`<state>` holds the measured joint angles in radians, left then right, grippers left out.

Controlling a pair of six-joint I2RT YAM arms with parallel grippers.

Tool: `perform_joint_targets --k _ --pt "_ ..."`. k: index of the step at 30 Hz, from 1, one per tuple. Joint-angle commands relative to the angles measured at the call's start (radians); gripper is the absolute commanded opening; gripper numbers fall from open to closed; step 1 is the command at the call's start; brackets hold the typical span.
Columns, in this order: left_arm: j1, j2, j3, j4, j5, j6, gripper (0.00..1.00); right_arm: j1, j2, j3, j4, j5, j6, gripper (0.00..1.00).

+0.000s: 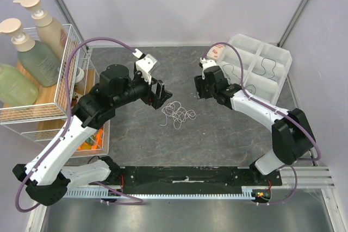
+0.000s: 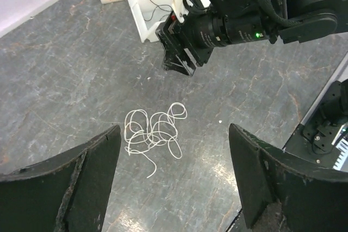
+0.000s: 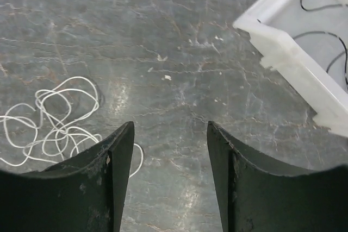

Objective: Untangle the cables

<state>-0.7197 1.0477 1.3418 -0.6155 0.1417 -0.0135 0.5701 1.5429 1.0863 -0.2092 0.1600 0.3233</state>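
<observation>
1. The white tangle (image 1: 178, 113) is seen lying mid-table between the grippers, and nothing is held.
2. The left gripper (image 2: 174, 188) is spread wide and the right gripper (image 3: 169, 177) is parted; both are empty.
3. The approach is judged in hand; next, a descent onto one outer loop is called for.
4. In the tray (image 1: 287, 58), far right, dark cables (image 1: 266, 68) are kept in separate compartments.
</observation>
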Motion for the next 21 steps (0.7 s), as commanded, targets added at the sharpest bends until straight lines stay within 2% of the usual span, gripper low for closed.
perform_joint_targets --k 1,3,7,10,13,17,21 --pt "-0.003 0.014 0.04 -0.013 0.044 -0.074 0.86 -0.054 -0.053 0.035 0.03 0.099 0.077 0.63" --pt "-0.003 0.015 0.036 -0.009 0.045 -0.1 0.85 -0.129 -0.067 0.066 -0.001 0.174 0.1 0.64" --pt "-0.003 0.023 0.031 0.008 0.064 -0.135 0.84 -0.378 -0.057 0.115 -0.019 0.246 0.217 0.63" --pt "-0.003 0.009 0.023 0.014 0.052 -0.134 0.84 -0.501 0.011 0.185 -0.007 0.298 0.165 0.63" --pt "-0.003 -0.018 0.008 0.013 0.019 -0.111 0.84 -0.564 0.092 0.268 -0.002 0.387 0.08 0.63" --pt "-0.001 -0.051 -0.001 -0.018 -0.014 -0.071 0.87 -0.706 0.173 0.294 0.014 0.337 0.074 0.61" --pt "-0.001 -0.066 0.003 -0.062 -0.037 -0.037 0.88 -0.763 0.235 0.31 0.033 0.227 0.014 0.58"
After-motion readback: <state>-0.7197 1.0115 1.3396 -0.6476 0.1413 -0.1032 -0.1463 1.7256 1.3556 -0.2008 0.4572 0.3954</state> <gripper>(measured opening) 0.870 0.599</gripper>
